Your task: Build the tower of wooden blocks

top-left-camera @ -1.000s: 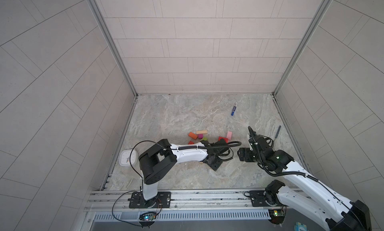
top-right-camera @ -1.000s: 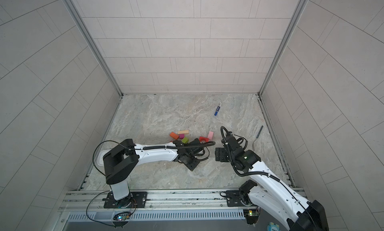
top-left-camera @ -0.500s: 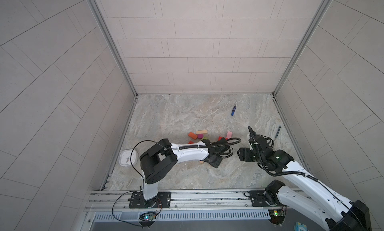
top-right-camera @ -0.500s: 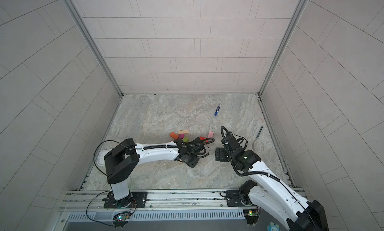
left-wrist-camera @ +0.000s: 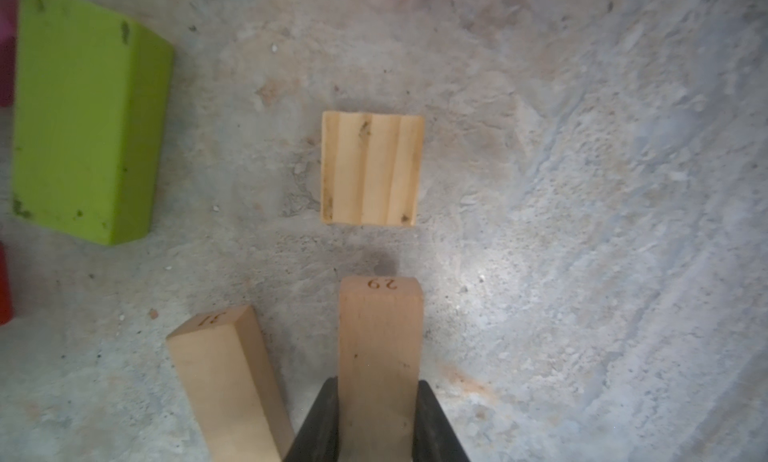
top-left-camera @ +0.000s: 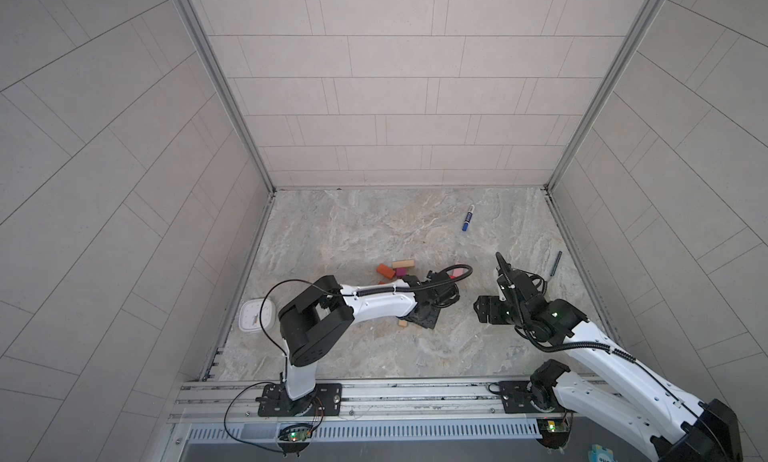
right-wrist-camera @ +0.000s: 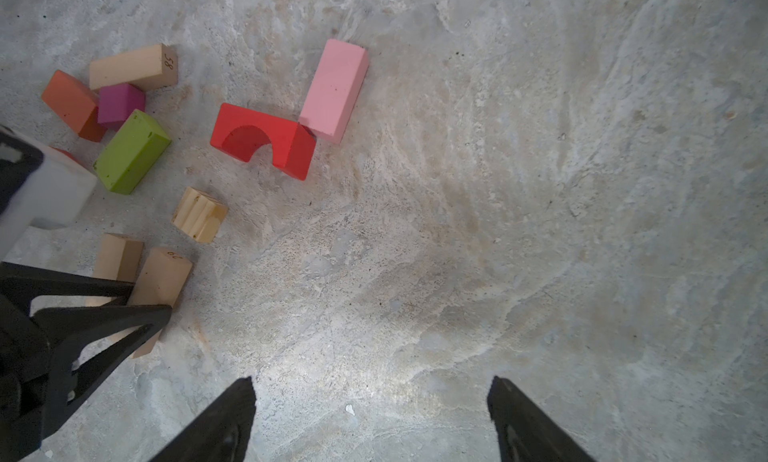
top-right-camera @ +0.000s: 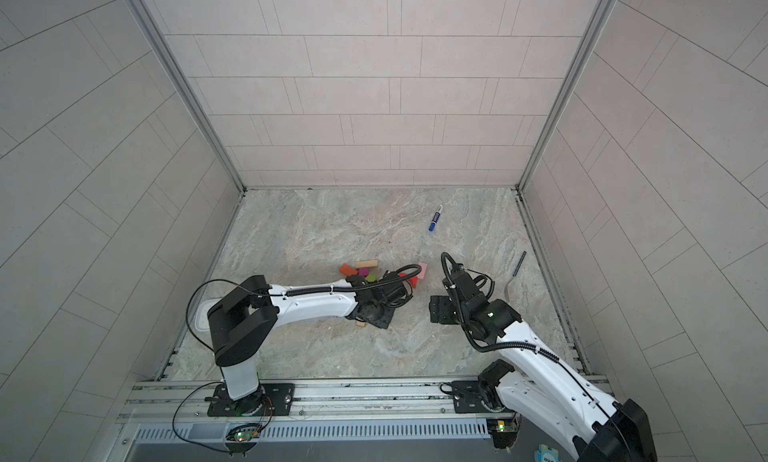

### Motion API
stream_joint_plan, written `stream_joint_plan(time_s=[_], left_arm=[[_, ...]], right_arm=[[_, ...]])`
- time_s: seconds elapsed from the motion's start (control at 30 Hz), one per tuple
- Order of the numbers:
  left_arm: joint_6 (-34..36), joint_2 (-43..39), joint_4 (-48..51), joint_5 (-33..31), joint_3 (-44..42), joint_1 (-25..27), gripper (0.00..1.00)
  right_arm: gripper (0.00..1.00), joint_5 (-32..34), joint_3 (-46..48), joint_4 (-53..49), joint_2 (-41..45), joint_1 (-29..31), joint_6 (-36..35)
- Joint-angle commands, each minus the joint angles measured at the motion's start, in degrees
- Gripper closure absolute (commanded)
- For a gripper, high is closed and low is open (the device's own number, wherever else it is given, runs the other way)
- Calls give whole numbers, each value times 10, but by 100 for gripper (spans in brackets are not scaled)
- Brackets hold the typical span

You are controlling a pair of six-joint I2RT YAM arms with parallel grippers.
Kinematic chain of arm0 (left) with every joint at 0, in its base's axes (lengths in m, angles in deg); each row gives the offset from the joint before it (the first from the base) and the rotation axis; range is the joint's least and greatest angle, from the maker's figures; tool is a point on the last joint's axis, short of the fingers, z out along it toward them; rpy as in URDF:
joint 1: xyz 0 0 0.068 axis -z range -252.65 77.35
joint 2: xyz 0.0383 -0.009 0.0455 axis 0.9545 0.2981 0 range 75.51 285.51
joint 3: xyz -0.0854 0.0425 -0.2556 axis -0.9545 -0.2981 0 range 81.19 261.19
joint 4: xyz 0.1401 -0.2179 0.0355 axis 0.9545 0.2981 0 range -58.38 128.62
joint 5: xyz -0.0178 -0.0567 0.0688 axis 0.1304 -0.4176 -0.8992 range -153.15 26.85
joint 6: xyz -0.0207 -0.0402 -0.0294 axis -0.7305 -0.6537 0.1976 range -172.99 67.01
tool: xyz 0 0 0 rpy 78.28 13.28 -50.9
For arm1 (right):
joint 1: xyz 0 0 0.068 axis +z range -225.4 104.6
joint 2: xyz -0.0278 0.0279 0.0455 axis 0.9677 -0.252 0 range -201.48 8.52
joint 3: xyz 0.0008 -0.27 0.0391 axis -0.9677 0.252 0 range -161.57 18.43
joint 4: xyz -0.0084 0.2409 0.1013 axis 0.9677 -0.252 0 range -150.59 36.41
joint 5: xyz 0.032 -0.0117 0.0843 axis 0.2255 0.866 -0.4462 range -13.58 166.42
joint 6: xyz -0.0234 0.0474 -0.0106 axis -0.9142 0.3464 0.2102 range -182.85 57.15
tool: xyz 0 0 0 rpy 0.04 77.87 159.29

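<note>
My left gripper (left-wrist-camera: 377,401) is shut on a plain tan plank (left-wrist-camera: 380,335) marked 29, which lies low over the stone floor. A second tan plank (left-wrist-camera: 224,389) lies beside it, apart from the fingers. A small square tan block (left-wrist-camera: 371,168) sits just ahead and a lime-green brick (left-wrist-camera: 87,119) off to one side. The right wrist view shows the red arch (right-wrist-camera: 266,139) touching a pink brick (right-wrist-camera: 334,89), with a magenta cube (right-wrist-camera: 120,104), an orange brick (right-wrist-camera: 72,104) and another tan plank (right-wrist-camera: 133,67) clustered together. My right gripper (right-wrist-camera: 370,401) hangs open over bare floor, to the right of the blocks (top-left-camera: 395,268).
A blue marker pen (top-left-camera: 468,218) lies far back right. A dark slim tool (top-left-camera: 555,264) lies near the right wall. A white square device (top-left-camera: 257,314) sits by the left wall. The left arm's cable (top-left-camera: 453,272) loops over the blocks.
The left gripper's jaws have closed onto the tan plank, and the left wrist has shifted slightly. The right arm has not moved.
</note>
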Motion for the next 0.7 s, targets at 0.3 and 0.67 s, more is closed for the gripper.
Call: stream_joint_plan(time_s=[0.3, 0.67], left_arm=[[-33, -17, -2, -12, -21, -9, 67], [-34, -60, 3, 2, -21, -9, 58]], right_arm=[[11, -11, 9, 5, 2, -1, 0], [11, -20, 10, 10, -1, -1, 0]])
